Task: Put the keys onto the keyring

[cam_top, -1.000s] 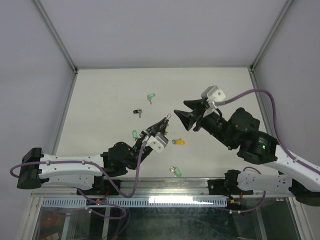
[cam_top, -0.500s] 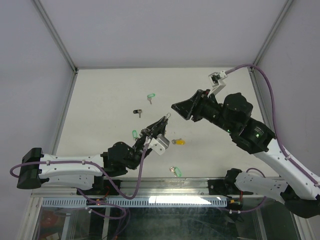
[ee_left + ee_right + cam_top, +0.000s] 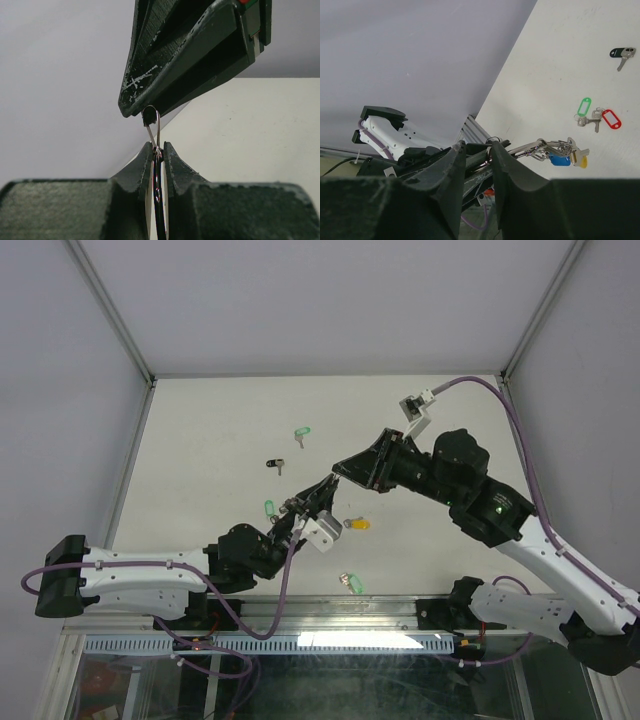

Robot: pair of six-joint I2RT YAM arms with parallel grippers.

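With left gripper [image 3: 157,151], pinches keyring [image 3: 158,200] fast above the middle of the table [image 3: 200,440]. With right gripper [image 3: 479,147], nearly closed, meets its wire loop; grip unclear. From right wrist alone, shows blue- and yellow-tagged keys [image 3: 561,159] dangling.

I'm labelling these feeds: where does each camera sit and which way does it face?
Top external: above and behind the robot, looking down at the table; both arms show.
Left wrist: on the left arm, looking past the left tool, pinching the keyring, at the right tool.
Right wrist: on the right arm, looking between its fingers at the left arm and keys.
Both wrist views share the keyring.
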